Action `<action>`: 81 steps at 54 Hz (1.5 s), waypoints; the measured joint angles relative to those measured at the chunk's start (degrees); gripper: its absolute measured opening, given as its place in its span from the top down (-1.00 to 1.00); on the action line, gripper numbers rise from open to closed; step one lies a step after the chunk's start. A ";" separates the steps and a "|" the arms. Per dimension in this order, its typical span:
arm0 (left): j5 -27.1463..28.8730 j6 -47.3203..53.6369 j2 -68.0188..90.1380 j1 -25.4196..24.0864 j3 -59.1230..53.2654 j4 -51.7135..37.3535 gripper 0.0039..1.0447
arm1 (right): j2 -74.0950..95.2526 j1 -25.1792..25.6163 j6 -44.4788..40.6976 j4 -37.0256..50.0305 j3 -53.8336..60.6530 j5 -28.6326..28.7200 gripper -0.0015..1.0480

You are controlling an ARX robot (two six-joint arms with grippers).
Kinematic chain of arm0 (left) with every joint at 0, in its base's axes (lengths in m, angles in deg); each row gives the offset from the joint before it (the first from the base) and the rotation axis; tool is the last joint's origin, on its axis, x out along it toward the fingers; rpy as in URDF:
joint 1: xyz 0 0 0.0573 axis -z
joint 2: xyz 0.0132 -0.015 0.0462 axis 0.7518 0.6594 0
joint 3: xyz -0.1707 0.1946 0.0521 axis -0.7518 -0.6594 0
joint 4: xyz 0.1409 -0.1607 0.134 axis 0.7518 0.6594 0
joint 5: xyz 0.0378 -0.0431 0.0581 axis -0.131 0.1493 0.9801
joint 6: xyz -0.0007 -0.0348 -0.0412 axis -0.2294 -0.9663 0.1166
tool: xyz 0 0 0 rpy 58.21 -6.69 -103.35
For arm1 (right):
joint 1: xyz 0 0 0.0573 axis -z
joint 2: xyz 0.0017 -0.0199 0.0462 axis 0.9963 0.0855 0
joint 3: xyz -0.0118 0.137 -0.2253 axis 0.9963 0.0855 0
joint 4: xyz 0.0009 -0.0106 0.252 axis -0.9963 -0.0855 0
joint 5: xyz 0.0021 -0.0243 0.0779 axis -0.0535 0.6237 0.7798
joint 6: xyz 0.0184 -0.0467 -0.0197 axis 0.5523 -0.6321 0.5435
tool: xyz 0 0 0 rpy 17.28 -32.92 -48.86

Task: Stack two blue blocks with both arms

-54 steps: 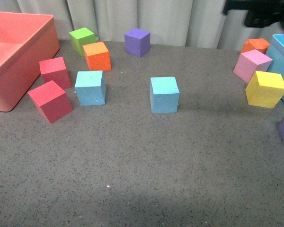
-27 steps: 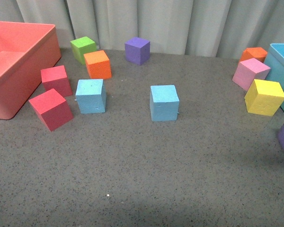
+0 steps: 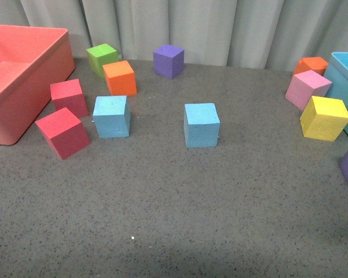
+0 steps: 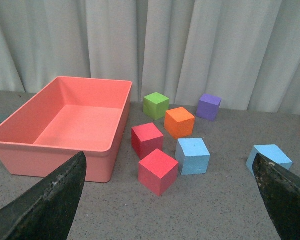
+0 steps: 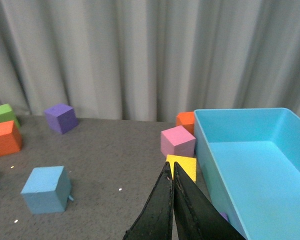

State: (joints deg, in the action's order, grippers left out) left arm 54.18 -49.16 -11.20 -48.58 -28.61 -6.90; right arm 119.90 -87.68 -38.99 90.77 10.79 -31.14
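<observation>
2 blue blocks stand apart on the grey worktop (image 3: 180,214), each flat on its own face, neither on top of the other. The left blue block (image 3: 111,116) sits toward the worktop's left side, just beside a turned red cube (image 3: 64,132), with a second red cube (image 3: 69,97) and an orange cube (image 3: 119,77) close behind it. The central blue block (image 3: 201,124) stands alone near the middle of the worktop, well apart from its twin.

A coral bin (image 3: 29,98) fills the back left corner. A green cube (image 3: 102,58) and a purple cube (image 3: 167,61) sit along the back edge by the curtain. At the right edge a turquoise bin (image 3: 343,72) has a pink cube (image 3: 308,88), a yellow cube (image 3: 325,118) and another orange cube (image 3: 312,65) clustered beside it.

The left gripper (image 4: 169,156) hangs over the worktop with its jaws spread wide and nothing between them. The right gripper (image 5: 170,167) has its 2 black fingers (image 5: 157,210) pressed together and carries nothing; it hangs above the worktop near the yellow cube and the turquoise bin.
</observation>
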 joint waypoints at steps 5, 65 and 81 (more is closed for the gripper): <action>0.00 0.00 0.00 0.00 0.00 0.00 -0.88 | -3.87 1.92 0.02 -2.71 0.96 0.90 0.98; 0.00 0.00 0.00 0.00 0.00 0.00 -0.88 | -42.32 2.45 0.02 -36.54 4.28 1.29 0.98; 0.00 0.00 0.00 0.00 0.00 0.00 -0.88 | -48.33 2.45 0.02 -42.51 4.28 1.29 0.98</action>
State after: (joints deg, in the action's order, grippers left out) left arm 54.18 -49.16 -11.20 -48.58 -28.61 -6.90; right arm 71.57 -85.24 -38.97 48.25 15.08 -29.85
